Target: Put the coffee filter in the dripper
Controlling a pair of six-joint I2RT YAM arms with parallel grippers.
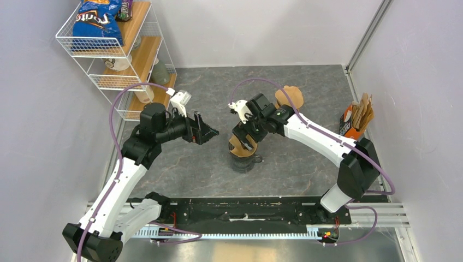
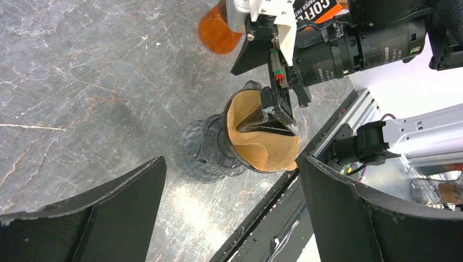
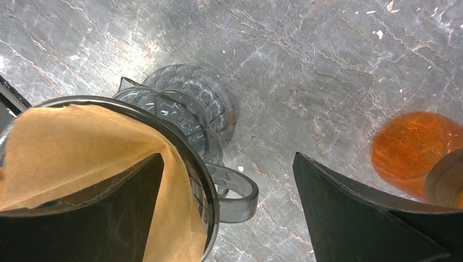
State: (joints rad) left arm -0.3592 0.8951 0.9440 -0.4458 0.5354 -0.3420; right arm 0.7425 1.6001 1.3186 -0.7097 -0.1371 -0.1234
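The brown paper coffee filter point(image 2: 256, 147) sits open inside the smoky clear dripper point(image 2: 210, 150), which stands upright on the grey marbled counter point(image 2: 82, 82). Your right jaws are spread wide across the dripper's rim, with one finger point(image 2: 273, 112) dipped into the filter and the other outside. Your left jaws, also wide apart and empty, hover just left of the dripper. An orange vessel point(image 3: 409, 147) stands beyond the dripper.

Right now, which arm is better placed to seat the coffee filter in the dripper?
Right: right gripper has one finger inside the coffee filter; left gripper hovers open, apart from the dripper.
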